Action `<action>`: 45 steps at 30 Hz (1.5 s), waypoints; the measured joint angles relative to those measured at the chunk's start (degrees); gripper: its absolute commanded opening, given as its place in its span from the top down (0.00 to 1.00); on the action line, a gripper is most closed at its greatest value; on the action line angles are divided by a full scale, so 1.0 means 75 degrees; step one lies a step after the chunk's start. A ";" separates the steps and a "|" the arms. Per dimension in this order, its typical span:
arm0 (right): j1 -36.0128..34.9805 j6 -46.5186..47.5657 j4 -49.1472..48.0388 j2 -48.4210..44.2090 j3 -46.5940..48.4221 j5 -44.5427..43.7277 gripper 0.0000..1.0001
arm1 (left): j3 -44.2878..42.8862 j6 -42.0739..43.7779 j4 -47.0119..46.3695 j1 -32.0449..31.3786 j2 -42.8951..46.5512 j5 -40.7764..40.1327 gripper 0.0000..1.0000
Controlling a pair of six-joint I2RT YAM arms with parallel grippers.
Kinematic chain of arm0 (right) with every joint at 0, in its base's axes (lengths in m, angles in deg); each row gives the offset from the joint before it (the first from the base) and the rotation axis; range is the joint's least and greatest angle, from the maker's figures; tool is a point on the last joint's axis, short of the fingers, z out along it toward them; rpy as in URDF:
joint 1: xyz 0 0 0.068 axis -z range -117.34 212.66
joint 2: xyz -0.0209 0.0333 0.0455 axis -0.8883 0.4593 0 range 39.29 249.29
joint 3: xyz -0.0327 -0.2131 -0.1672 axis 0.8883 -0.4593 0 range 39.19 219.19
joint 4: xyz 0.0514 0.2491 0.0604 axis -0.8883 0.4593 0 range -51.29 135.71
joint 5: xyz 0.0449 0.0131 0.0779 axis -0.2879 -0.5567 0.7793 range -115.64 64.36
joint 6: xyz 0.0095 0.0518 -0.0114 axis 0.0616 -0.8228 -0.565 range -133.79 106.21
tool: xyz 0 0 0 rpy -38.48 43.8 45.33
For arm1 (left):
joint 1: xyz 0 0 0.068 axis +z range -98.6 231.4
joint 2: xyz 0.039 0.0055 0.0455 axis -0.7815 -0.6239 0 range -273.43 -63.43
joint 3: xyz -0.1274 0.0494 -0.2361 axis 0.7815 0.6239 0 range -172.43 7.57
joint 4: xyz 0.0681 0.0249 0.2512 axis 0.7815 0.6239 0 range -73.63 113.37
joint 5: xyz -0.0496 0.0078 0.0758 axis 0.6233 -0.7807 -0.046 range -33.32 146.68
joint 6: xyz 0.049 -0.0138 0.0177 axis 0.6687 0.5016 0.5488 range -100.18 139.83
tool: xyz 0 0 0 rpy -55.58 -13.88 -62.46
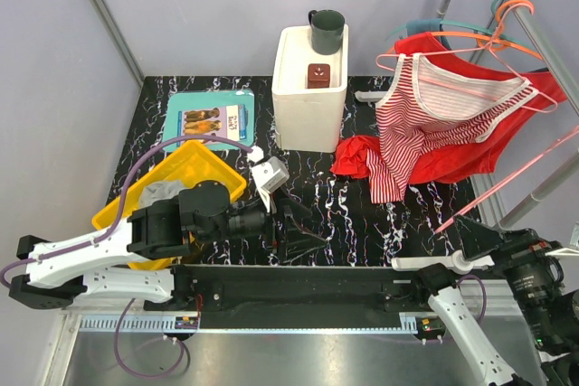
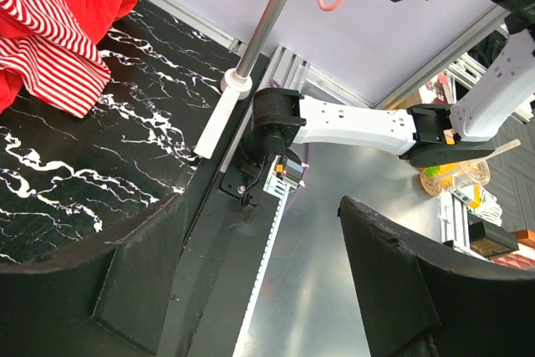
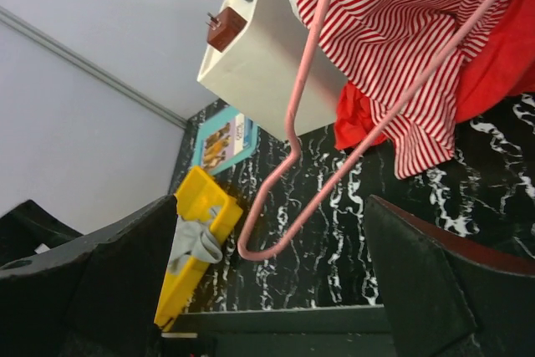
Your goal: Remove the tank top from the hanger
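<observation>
Top hangs on hanger; my right tool and left tool are spread, empty. Next, I pinch its hem.

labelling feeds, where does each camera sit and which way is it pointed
top external: above and behind, looking down at the table; left arm and right arm show.
left wrist: on the left arm, faces right along the near edge; shows the left end effector and right arm.
right wrist: on the right arm, faces back-left at the pink hanger; shows the right end effector.
shared: striped tank top, all three.
</observation>
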 measured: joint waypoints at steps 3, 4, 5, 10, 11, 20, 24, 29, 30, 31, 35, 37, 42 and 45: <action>0.0000 0.0385 0.0411 0.0233 0.0513 0.0006 0.00 | 0.0000 0.0006 0.0023 0.0000 0.0038 -0.0099 0.21; 0.0000 0.0495 0.0481 0.0332 0.0702 0.0070 0.00 | 0.0000 0.0006 0.0047 -0.0003 0.0058 -0.0140 0.21; 0.0000 0.0624 0.0527 0.0463 0.0941 0.0154 0.00 | 0.0000 0.0006 0.0067 -0.0003 0.0093 -0.0204 0.21; 0.0020 0.1343 0.0731 0.1434 0.2378 0.1058 0.00 | 0.0000 0.0006 0.0184 0.0000 0.0251 -0.0513 0.19; 0.0041 0.1463 0.0717 0.1667 0.2664 0.1239 0.00 | 0.0000 0.0003 0.0210 -0.0003 0.0265 -0.0577 0.18; 0.0149 0.1518 -0.0959 0.2984 0.2748 0.3518 0.03 | 0.0015 -0.0041 0.0493 -0.0003 0.0344 -0.1180 0.17; 0.0169 0.1131 -0.2037 0.3477 0.1993 0.4141 0.05 | 0.0090 -0.0093 0.0749 0.0000 0.0472 -0.1399 0.16; 0.0181 0.0761 -0.2964 0.4293 0.1760 0.4272 0.06 | 0.0300 -0.0204 0.0970 0.0000 0.0717 -0.1588 0.15; 0.0184 0.0720 -0.3112 0.4436 0.1751 0.4234 0.06 | 0.0364 -0.0216 0.1003 0.0000 0.0801 -0.1614 0.15; 0.0184 0.0694 -0.3226 0.4558 0.1734 0.4135 0.06 | 0.0437 -0.0239 0.1055 0.0000 0.0906 -0.1647 0.14; 0.0195 0.0624 -0.3488 0.4934 0.1687 0.3308 0.08 | 0.0568 -0.0286 0.1172 0.0000 0.1186 -0.1734 0.14; 0.0195 0.0562 -0.3550 0.5129 0.1684 0.2649 0.08 | 0.0568 -0.0280 0.1169 0.0000 0.1189 -0.1754 0.14; 0.0198 0.0265 -0.3928 0.5659 0.1513 0.0857 0.13 | 0.0554 -0.0242 0.1174 0.0000 0.0918 -0.1714 0.14; 0.0099 0.0067 -0.4162 0.6193 0.1507 -0.0055 0.17 | 0.0554 -0.0201 0.1201 0.0000 0.0662 -0.1641 0.14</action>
